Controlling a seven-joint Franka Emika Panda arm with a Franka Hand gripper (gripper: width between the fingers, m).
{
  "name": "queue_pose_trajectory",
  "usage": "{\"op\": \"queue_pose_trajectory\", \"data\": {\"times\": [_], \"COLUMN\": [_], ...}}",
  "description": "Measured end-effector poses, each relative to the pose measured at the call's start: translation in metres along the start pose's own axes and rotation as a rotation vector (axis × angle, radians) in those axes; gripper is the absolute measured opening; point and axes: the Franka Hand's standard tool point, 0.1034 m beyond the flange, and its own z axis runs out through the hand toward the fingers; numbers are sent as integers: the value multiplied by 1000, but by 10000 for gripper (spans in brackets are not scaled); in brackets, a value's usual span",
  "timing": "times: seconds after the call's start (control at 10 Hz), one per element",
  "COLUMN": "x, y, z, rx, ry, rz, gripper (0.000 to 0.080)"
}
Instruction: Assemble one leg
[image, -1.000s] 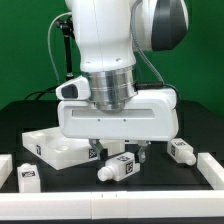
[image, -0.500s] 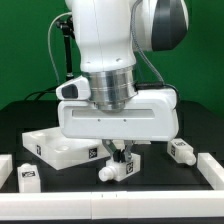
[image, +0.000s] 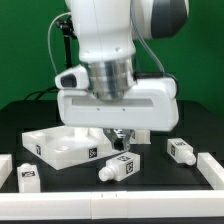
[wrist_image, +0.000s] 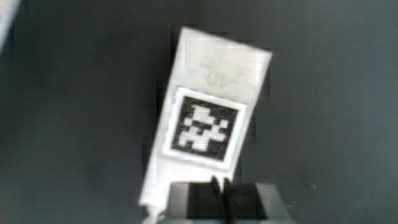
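hovering over the lying leg (image: 118, 167), the gripper (image: 121, 142) is seen closed and empty; pickup is judged pending, so opening is needed.

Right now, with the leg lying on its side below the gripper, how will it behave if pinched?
The leg looks like hard moulded plastic: probably stiff and light. Lying on its side with a rounded end, it may roll or pivot when nudged. Its smooth faces could slip from the gripper unless pinched squarely.
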Motion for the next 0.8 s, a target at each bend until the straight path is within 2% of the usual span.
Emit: {"op": "queue_pose_trajectory", "data": {"times": [0.1,0.2,0.3,0.4,0.5,0.6,0.7,0.8], "x": [1,9,9,8,8,-5,-13,-13], "y": [2,4,7,11,10,10,8,3], "z": [-1,-9,-1,10,17,32,43,49], "rx": [8,16,15,10,8,5,-5,-6], "ry": [-11,-3,9,2,10,34,21,28], "rz": [21,37,31,34,33,23,17,8], "gripper": [1,79,285,285,425,566,566,631]}}
